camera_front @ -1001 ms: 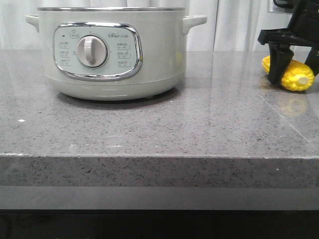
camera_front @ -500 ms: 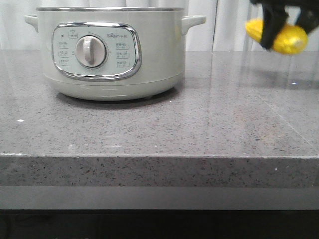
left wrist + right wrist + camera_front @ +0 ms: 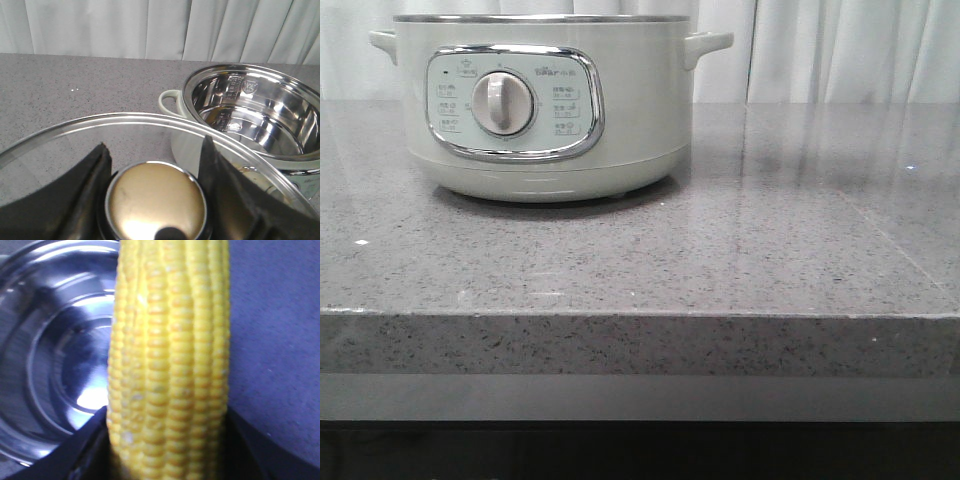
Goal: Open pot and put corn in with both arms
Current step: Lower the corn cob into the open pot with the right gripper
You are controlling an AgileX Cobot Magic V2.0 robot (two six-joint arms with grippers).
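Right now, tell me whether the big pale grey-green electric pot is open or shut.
Open. The pale grey-green electric pot shows its bare steel inside, and the left gripper holds the round glass lid apart from it.

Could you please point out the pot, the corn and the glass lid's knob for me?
pot (image 3: 630, 110): front view, pale side wall right of the control panel.
corn (image 3: 170, 365): right wrist view, mid-cob kernels.
lid knob (image 3: 156, 205): left wrist view, brass-coloured top.

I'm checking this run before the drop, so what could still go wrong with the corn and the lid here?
The corn, held between the right gripper's fingers, hangs over the pot rim, part of it over the counter; released here, it might miss. The left gripper holds the glass lid by its knob close beside the pot; it could knock the rim.
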